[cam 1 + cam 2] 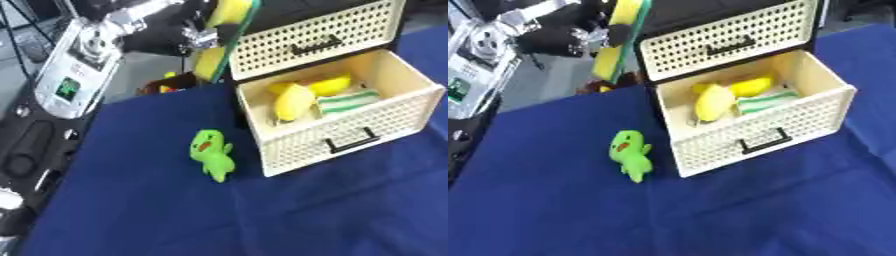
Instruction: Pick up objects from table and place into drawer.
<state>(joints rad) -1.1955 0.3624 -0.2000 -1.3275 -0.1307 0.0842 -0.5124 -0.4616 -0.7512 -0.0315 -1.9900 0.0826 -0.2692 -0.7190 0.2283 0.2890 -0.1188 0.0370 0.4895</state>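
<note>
Matt blue cloth over the table, smooth with faint creases near the right edge. Cream perforated plastic on the drawer front, black handle perhaps metal. Soft, plush-looking green toy left of it. Yellow items inside dull, smooth; striped piece likely fabric.
</note>
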